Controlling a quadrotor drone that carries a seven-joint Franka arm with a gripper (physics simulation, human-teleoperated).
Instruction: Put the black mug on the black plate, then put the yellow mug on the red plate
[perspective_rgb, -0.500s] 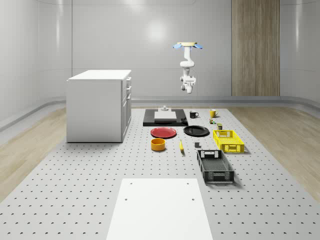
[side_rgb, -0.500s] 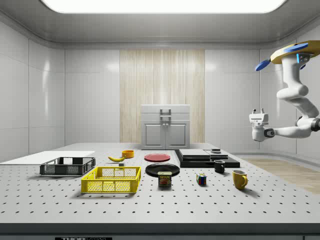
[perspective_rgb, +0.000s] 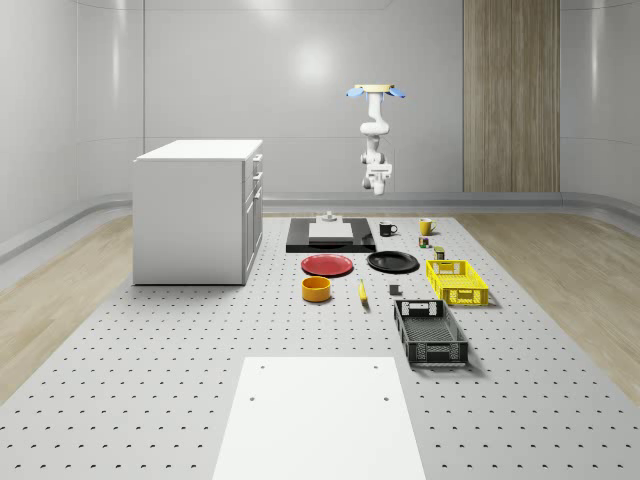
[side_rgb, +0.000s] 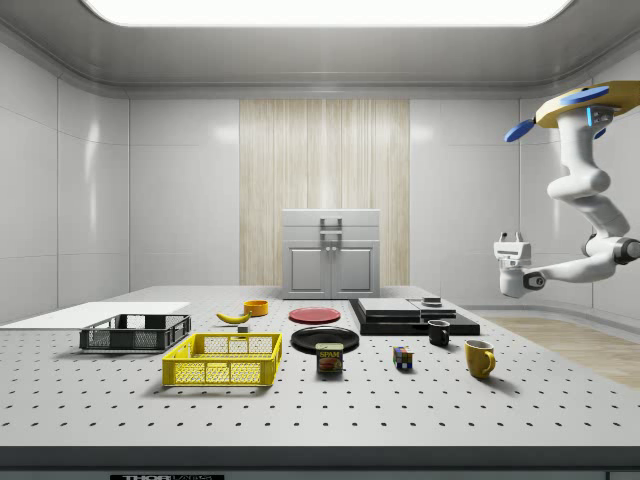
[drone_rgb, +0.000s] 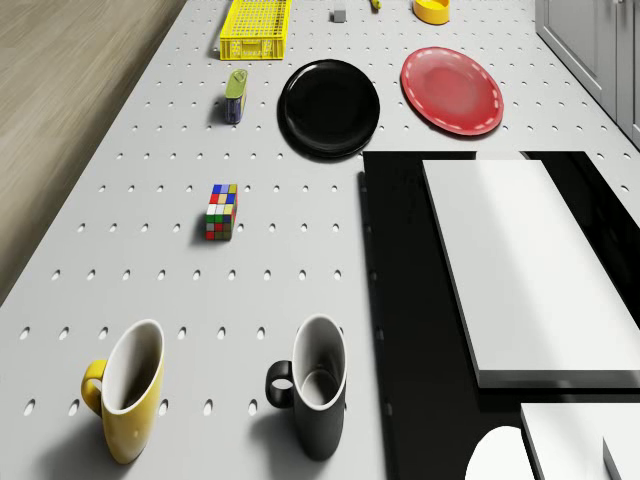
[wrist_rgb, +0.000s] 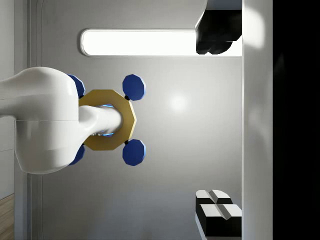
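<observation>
A: Over the far end of the table, whole-scene view: drone hovering high, arm hanging below, gripper in the air well above the black mug. Yellow mug just beside it toward this view's right. Both on bare table; black plate and red plate hold nothing.

B: Side view?

A: Drone past the table's edge at that view's right, gripper high over the black mug and yellow mug, touching neither.

B: Drone view?

A: Black mug and yellow mug upright side by side, next to the black slab; black plate and red plate well apart from them.

B: Wrist view?

A: Fingers spread wide, holding nothing.

B: Progress?

A: Nothing placed, I judge. Both mugs remain to be moved, black first.
</observation>
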